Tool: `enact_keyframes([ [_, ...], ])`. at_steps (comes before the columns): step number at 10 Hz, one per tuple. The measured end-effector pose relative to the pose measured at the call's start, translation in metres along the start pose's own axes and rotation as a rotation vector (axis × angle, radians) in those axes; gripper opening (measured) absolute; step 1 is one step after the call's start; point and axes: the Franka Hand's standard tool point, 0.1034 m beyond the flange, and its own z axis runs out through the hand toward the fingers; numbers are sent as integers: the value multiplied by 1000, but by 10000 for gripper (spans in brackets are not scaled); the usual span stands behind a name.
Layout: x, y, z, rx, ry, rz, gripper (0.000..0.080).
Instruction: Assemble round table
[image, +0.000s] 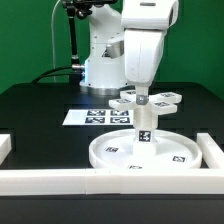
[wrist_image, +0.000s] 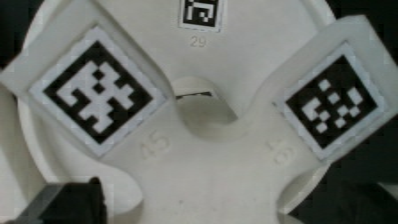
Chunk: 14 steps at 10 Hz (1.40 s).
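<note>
in the exterior view the nearest thing is the white border rail (image: 60, 181), running across the bottom of the frame, with a second rail section rising at the lower right corner. just behind it, in the lower centre, lies the large rimmed round disc (image: 115, 156) flat on the black tabletop (image: 35, 110), with small black-and-white square tags showing on its surface.

the short cylindrical leg (image: 144, 128) stands upright on the middle of the disc and carries a tag on its near face. on top of the leg sits the cross-shaped base (image: 128, 101), its arms spread out level just right of the frame's centre, each arm end bearing a tag. the end effector (image: 143, 98) comes straight down onto the middle of the base, at the top of the leg. its fingers are apart.

behind the disc, a little left of centre, the marker board (image: 94, 116) lies flat on the tabletop. furthest back, at the top centre, stands the arm's white pedestal.

the wrist view is filled by the cross-shaped base (wrist_image: 214, 130) seen very close: two white arms with large diamond-set tags at the left and right of the frame, a third tag at the top edge, and a small round hub between them. a dark blurred shape sits in the lower left corner; i cannot say what it is.
</note>
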Motion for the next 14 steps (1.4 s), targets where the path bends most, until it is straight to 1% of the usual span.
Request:
enact_keyframes([
  [2,-1,-1,5,7,-5,-1,649],
  [3,0,0,7,2,-6,-1,649],
  [7,-1,0,8,1,-7,4,638],
  [8,-1,0,7,1,-7,5,469],
  [9,-2,0,7,1,-7,6,469],
  [10,-2,0,7,1,-7,26,437],
  [12,-2,1,7,1,-7,50,437],
  [13,-2,0,7,4,-1,111,437],
  [14,-3,0,7,9,7,306,437],
])
